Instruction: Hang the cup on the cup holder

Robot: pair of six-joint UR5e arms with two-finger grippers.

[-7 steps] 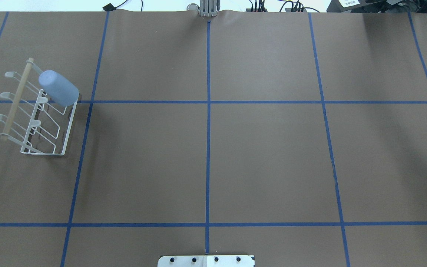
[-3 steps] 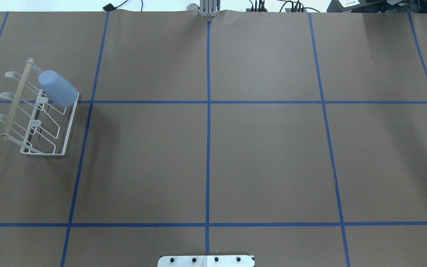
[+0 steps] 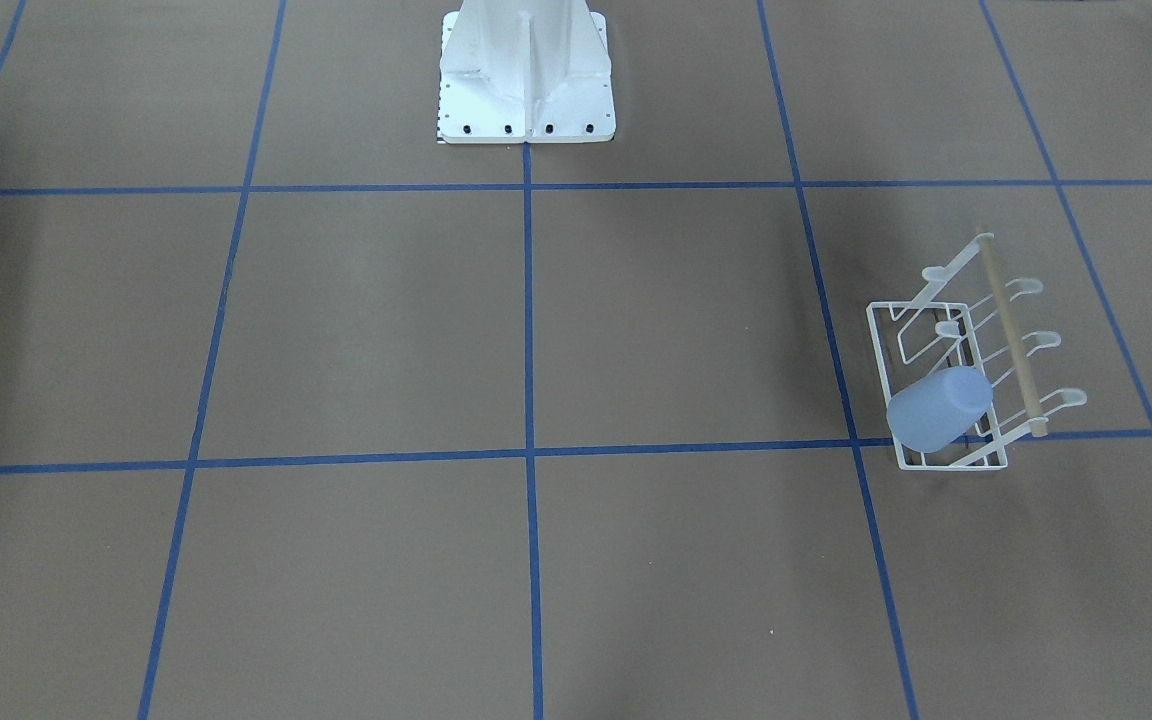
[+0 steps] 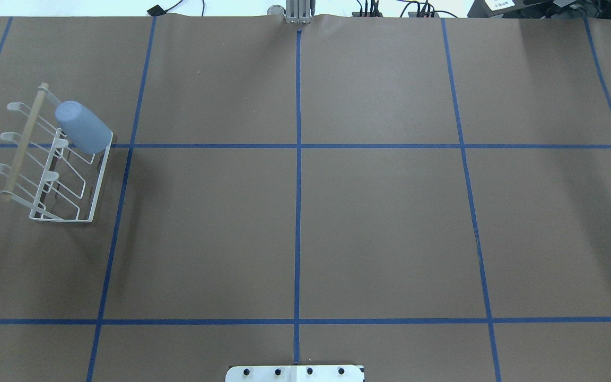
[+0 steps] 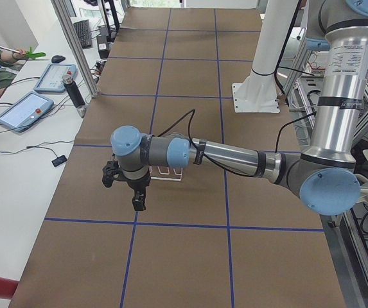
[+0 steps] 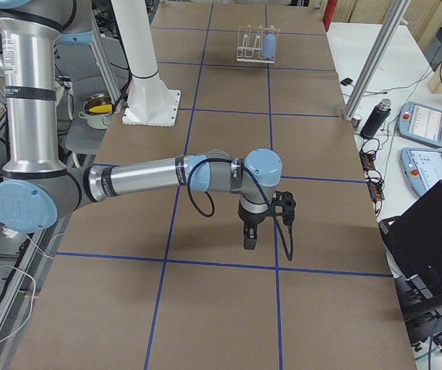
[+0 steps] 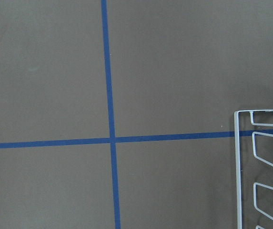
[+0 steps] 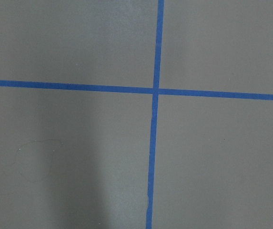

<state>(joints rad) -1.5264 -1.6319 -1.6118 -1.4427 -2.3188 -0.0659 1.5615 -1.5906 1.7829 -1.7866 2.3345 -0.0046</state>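
Note:
The pale blue-grey cup (image 4: 84, 127) sits upside down, tilted, over a prong at the far end of the white wire cup holder (image 4: 103, 178). Both also show in the front-facing view, the cup (image 3: 936, 408) on the cup holder (image 3: 877, 345), and small in the exterior right view (image 6: 268, 45). The cup holder's base corner shows in the left wrist view (image 7: 237, 167). My left gripper (image 5: 138, 205) hangs above the table beside the cup holder. My right gripper (image 6: 249, 243) hangs over bare table far from it. Both show only in side views, so I cannot tell whether they are open or shut.
The brown table is marked with blue tape lines (image 4: 297, 159). The robot's white base (image 3: 526, 70) stands at the near middle edge. Tablets (image 5: 20, 109), a pendant (image 6: 425, 123) and a laptop (image 6: 429, 231) lie on the white bench beyond the far edge.
A dark part at the left edge of the overhead view has gone out of the frame. The cup and cup holder have not moved.

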